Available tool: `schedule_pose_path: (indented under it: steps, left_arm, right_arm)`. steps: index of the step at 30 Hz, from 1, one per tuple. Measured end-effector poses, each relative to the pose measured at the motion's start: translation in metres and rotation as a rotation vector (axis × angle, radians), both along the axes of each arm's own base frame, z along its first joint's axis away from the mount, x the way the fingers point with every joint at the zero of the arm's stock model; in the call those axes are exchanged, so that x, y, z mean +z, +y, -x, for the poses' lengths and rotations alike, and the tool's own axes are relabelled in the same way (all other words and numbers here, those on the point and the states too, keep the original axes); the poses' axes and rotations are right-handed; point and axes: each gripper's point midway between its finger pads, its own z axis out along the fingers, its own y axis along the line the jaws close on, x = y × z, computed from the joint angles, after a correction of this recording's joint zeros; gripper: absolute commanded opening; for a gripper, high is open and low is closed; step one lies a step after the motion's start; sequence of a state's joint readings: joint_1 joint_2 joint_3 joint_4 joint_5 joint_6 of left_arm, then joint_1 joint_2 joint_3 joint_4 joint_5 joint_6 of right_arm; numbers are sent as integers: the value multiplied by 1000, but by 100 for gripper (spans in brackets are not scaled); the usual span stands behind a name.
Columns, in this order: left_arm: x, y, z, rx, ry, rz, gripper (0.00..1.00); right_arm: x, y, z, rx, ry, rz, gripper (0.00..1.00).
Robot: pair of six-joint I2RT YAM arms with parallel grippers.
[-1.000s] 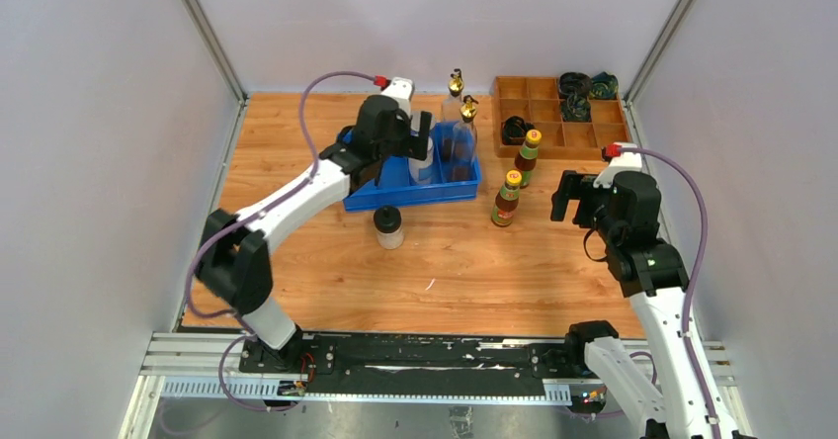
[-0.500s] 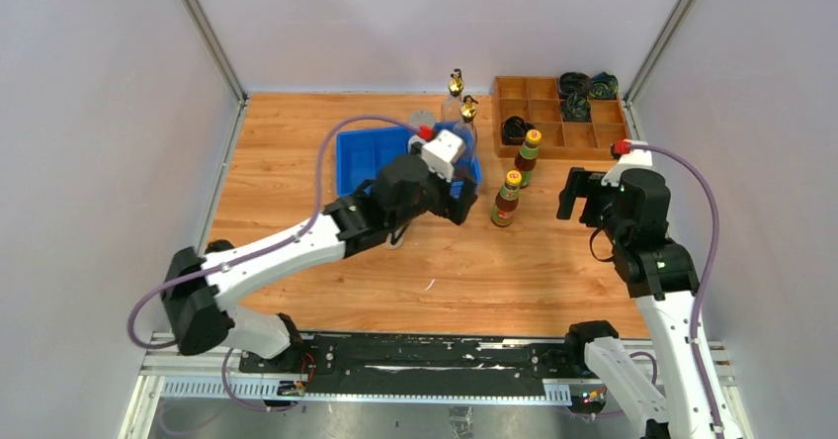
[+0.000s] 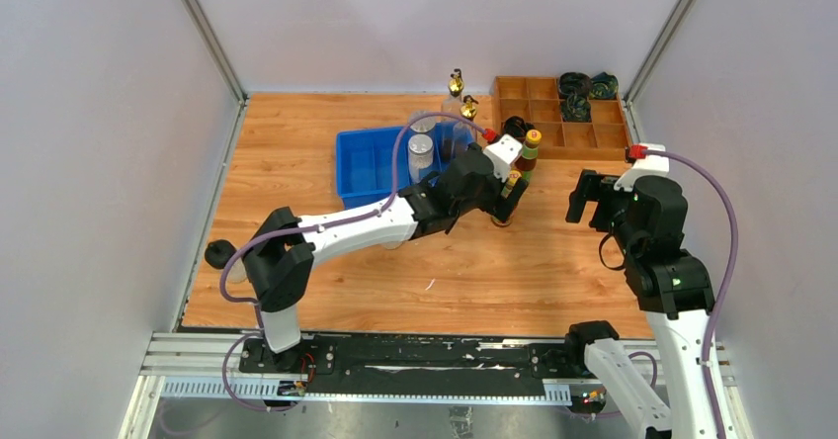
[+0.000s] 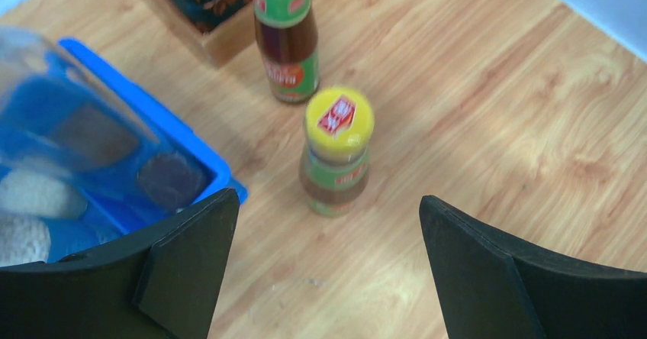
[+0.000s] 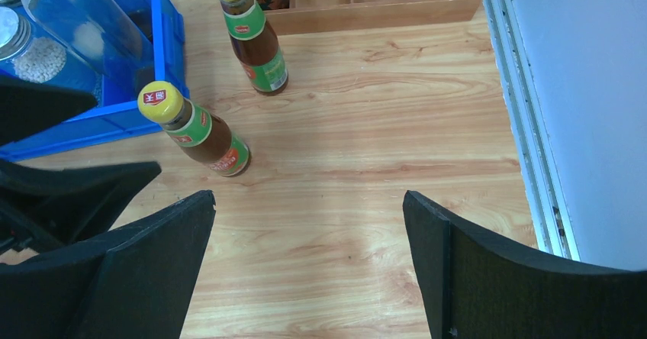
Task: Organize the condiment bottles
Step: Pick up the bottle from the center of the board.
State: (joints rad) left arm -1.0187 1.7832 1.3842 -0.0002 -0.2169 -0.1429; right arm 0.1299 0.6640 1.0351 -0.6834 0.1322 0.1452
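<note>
Two yellow-capped sauce bottles stand right of the blue bin: the near one (image 4: 336, 163) (image 5: 200, 133) and the far one (image 3: 530, 150) (image 4: 286, 41) (image 5: 253, 40). My left gripper (image 3: 506, 192) (image 4: 328, 198) is open and empty, hovering just short of the near bottle. My right gripper (image 3: 590, 198) (image 5: 309, 195) is open and empty, to the right of both bottles. Two silver-lidded shakers (image 3: 421, 148) sit in the bin. Two gold-spouted cruets (image 3: 468, 109) stand at the bin's back right. What looks like a black-capped jar (image 3: 215, 255) stands at the table's left edge. The other is hidden.
The blue divided bin (image 3: 361, 167) (image 5: 164, 64) is at the table's middle back. A wooden compartment tray (image 3: 583, 134) (image 5: 381, 7) at the back right holds dark coiled items (image 3: 574, 84). The right wall rail (image 5: 519, 125) runs close beside my right gripper.
My left arm has swung from over the blue bin to the right, ending at the near sauce bottle. My right gripper has shifted slightly right and stayed open.
</note>
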Motion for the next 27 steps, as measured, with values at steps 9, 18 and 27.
schedule_pose_path:
  steps: [9,18,27]
  left_arm:
    - [7,-40,-23,-15,-39,55,93]
    - [-14,-45,-31,1,-17,54,64]
    - [-14,-45,-38,21,-19,114,49]
  right_arm:
    - [-2,-1,3,2,12,5,100]
    - [-6,1,5,12,18,4,100]
    - [-14,5,7,34,32,-4,100]
